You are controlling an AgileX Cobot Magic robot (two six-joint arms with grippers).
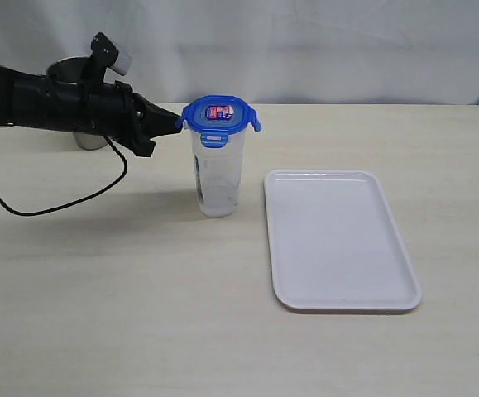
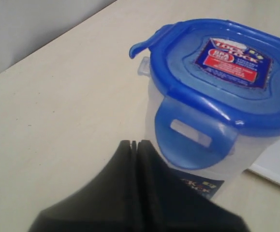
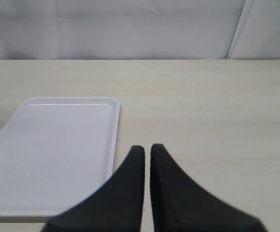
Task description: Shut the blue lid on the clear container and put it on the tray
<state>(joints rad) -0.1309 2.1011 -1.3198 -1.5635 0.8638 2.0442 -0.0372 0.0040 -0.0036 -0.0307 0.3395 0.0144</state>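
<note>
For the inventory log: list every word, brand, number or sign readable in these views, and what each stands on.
"BPA FREE", round badge on the sticker atop the blue lid: blurred, a probable reading only.
Remaining sticker print: "LOCK & LOCK" across the top; the rest too small and blurred to read.
Blue-printed label on the clear container: partly hidden behind the left gripper, unreadable.
The tray: no text seen.

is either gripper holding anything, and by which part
Nothing is held. The left gripper, jaws shut, points at a tab of the blue lid; the right gripper is empty too, jaws together.
</note>
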